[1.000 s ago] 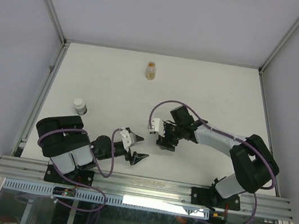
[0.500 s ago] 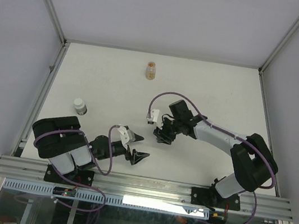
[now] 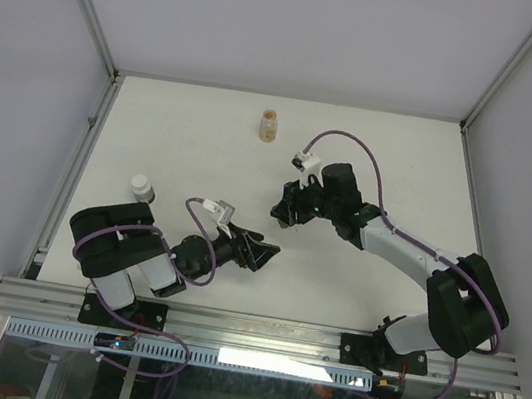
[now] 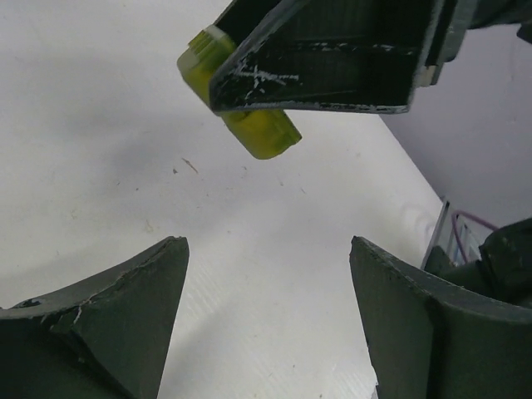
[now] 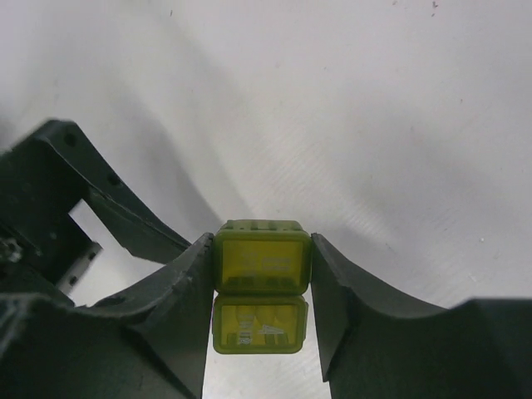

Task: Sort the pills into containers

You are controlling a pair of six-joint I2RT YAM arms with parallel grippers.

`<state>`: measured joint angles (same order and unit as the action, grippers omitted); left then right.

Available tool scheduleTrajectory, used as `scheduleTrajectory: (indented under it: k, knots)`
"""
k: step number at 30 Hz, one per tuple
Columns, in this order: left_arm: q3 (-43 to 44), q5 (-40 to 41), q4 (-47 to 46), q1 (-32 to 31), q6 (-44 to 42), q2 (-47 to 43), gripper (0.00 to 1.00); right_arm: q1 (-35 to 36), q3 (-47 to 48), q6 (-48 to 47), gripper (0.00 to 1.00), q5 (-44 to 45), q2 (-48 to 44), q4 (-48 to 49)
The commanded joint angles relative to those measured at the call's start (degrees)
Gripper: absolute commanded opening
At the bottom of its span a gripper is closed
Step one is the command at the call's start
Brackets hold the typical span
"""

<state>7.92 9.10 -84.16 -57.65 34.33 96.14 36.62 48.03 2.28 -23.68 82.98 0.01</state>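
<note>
My right gripper [image 5: 262, 259] is shut on a small yellow-green translucent container [image 5: 261, 263]. Its upper half sits between the pads and a second half hangs below them, above the white table. In the left wrist view the container [image 4: 253, 133] sticks out under the right finger [image 4: 332, 58], ahead of and above my open, empty left gripper [image 4: 268, 245]. From above, the left gripper [image 3: 260, 252] is just near-left of the right gripper [image 3: 288, 210]. The clear bottle with the orange-brown pills [image 3: 271, 124] stands far back, untouched.
A white-capped greyish vial [image 3: 142, 187] stands at the left, beyond the left arm's base. Grey walls and metal rails [image 3: 77, 165] bound the white table [image 3: 392, 169]. Purple cables loop over both arms.
The right gripper has swung back and away from the near edge with the container in it. The left gripper has moved forward and right, towards it.
</note>
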Motion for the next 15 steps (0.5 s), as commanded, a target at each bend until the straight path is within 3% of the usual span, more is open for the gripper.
scheduleTrajectory:
  k: [1,9,15]
  knots:
    - [3.51,7.97,-15.40,0.09,12.11,3.02,0.80,-0.82,-1.02,14.92,0.04,3.25,-1.63,8.88]
    - [8.76,18.56,-10.29,-0.93,13.85,5.35,0.80,-0.85,-1.89,18.41,0.04,2.09,-0.37,10.88]
    - [12.37,22.07,-3.31,-1.06,14.44,5.14,0.75,-0.85,-1.89,18.46,0.04,2.06,-0.23,11.12]
